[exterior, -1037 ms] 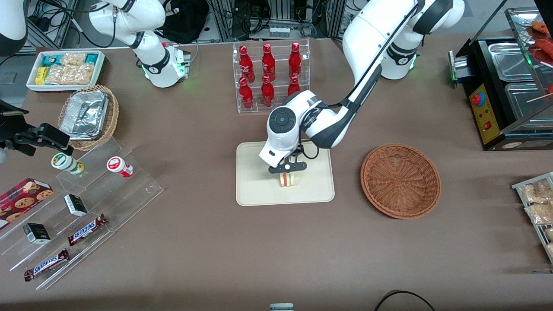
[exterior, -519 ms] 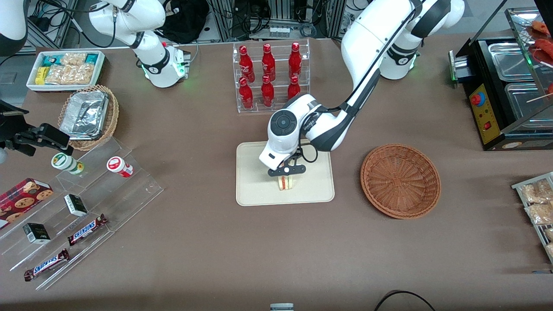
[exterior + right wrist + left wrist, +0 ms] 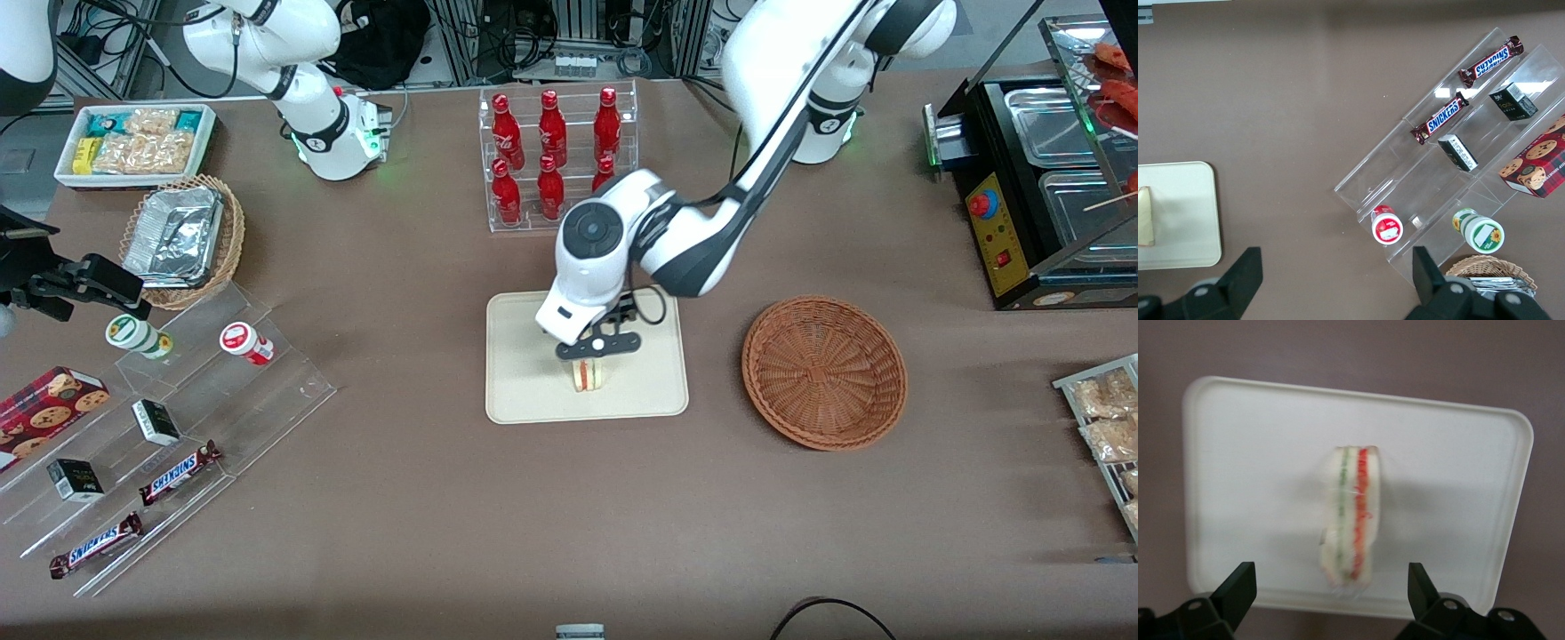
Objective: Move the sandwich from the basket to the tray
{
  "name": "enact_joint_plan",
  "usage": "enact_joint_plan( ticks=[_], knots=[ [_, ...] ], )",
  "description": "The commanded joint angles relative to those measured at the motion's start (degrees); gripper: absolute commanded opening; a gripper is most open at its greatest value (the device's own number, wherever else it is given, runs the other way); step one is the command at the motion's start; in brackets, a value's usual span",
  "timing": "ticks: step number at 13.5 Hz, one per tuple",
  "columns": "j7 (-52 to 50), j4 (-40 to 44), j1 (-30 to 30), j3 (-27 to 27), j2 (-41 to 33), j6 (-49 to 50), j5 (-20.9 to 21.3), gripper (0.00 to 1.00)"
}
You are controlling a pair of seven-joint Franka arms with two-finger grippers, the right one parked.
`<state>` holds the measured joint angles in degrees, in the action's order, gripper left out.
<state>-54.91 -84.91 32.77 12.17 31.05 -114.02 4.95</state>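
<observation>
The sandwich (image 3: 587,376) stands on its edge on the cream tray (image 3: 524,373), pale bread with a red and a green filling stripe (image 3: 1351,520). My left gripper (image 3: 594,348) hangs just above it, open, with both black fingers (image 3: 1241,583) wide apart and clear of the bread. Nothing is held. The tray (image 3: 1251,453) fills most of the left wrist view. The reddish-brown basket (image 3: 824,372) sits beside the tray toward the working arm's end of the table and has nothing in it. The right wrist view catches a corner of the tray (image 3: 1178,213) and the sandwich (image 3: 1145,217).
A clear rack of red bottles (image 3: 556,156) stands farther from the front camera than the tray, close to my forearm. A stepped acrylic shelf with snacks (image 3: 169,427) and a foil-filled wicker basket (image 3: 182,240) lie toward the parked arm's end. A black food warmer (image 3: 1040,196) stands at the working arm's end.
The sandwich settled slightly lower on the tray a second ago and has stayed put since. My wrist has risen, and the gripper is off the sandwich.
</observation>
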Motion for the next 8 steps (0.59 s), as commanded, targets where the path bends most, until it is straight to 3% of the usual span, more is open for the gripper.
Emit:
enact_joint_plan(
  ticks=[1, 6, 8],
  knots=[
    [-0.63, -2.37, -4.54, -0.13, -10.19, 7.39, -0.03, 1.00],
    [1.64, -2.80, -14.39, -0.04, -22.24, 20.91, 0.23, 1.00],
    [8.12, -4.91, -16.84, -1.26, -26.72, 26.03, 0.76, 1.00]
  ],
)
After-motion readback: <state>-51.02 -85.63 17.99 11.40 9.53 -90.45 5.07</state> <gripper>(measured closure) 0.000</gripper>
